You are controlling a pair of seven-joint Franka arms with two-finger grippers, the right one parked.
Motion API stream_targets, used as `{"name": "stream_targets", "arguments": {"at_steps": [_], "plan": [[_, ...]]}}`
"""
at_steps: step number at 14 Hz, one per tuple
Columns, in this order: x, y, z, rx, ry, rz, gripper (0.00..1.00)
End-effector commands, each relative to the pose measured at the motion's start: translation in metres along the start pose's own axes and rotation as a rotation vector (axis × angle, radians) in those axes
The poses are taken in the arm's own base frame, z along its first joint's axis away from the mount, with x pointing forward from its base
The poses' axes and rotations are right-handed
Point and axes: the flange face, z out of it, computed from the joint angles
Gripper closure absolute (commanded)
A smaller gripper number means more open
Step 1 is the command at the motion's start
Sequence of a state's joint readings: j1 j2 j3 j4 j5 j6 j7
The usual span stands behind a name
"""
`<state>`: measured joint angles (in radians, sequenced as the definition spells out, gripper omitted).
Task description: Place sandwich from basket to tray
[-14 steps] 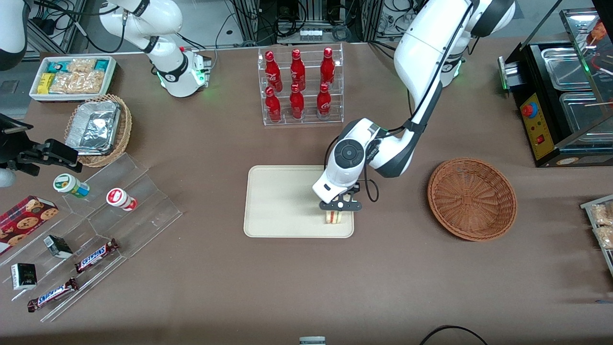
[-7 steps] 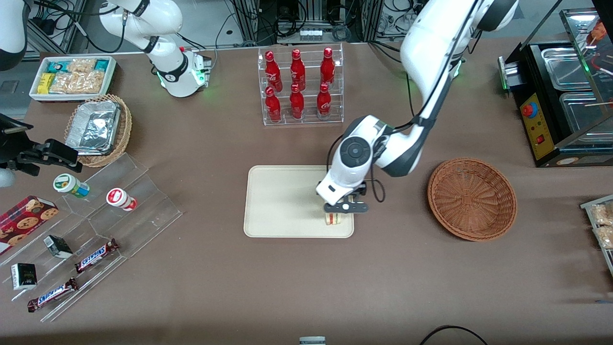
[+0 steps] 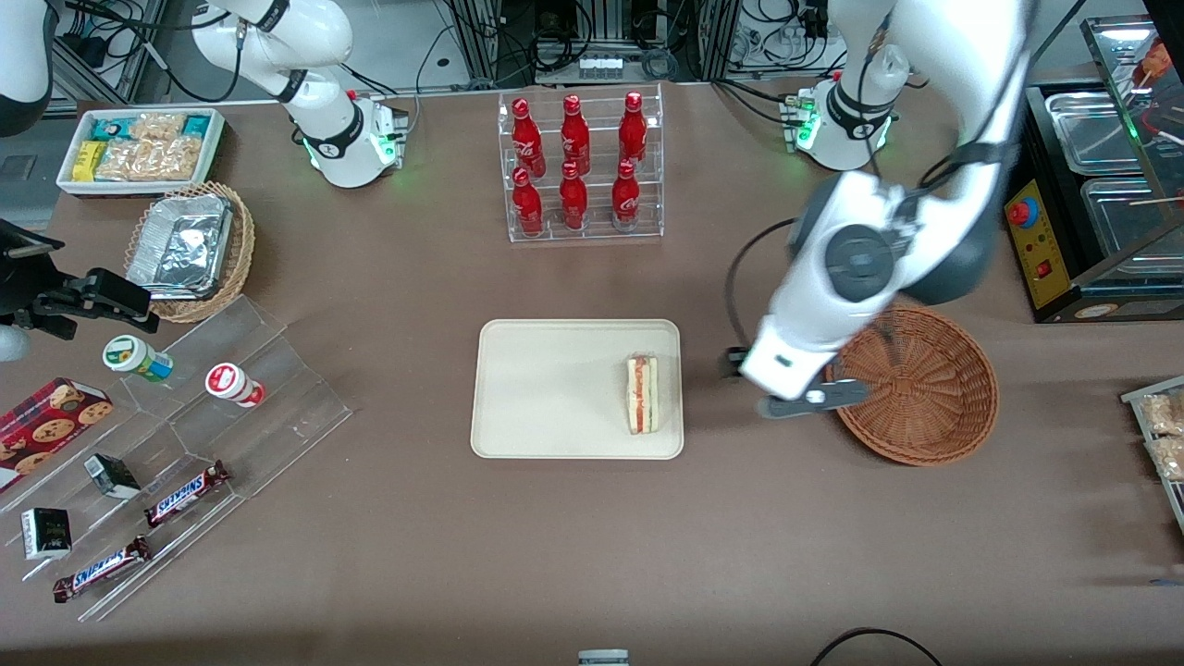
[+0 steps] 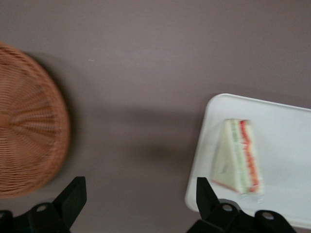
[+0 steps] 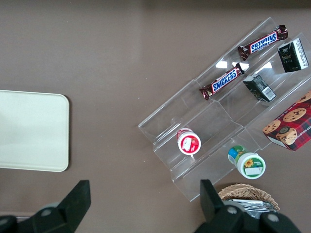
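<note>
Lying on the tray [image 3: 555,388], the sandwich [image 3: 642,395] is found at the edge toward the working arm's end, cut side with red and yellowish layers up. The gripper [image 3: 803,404] is held above bare table between tray and basket [image 3: 925,384], well apart from the sandwich. Its fingers [image 4: 74,196] are spread wide, nothing between them. The basket is seen empty.
</note>
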<state>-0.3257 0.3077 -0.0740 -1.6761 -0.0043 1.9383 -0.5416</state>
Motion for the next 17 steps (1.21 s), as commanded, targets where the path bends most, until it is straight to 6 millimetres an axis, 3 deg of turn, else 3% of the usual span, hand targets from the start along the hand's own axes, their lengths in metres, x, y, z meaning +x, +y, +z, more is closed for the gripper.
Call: {"name": "stream_targets", "arguments": {"at_steps": [1,2,4,7,9,14,17], "plan": [[-0.001,-0.068,-0.032,0.011,-0.057,0.075,0.00],[0.003,-0.101,-0.047,0.008,-0.062,0.110,0.00],[-0.001,-0.143,-0.078,0.014,-0.069,0.108,0.00],[-0.018,-0.187,-0.129,0.027,-0.025,0.058,0.00],[-0.028,-0.196,-0.153,0.028,0.020,0.052,0.00],[-0.027,-0.221,-0.178,0.012,0.033,0.071,0.00],[-0.027,-0.224,-0.176,0.032,-0.005,0.088,0.00]]}}
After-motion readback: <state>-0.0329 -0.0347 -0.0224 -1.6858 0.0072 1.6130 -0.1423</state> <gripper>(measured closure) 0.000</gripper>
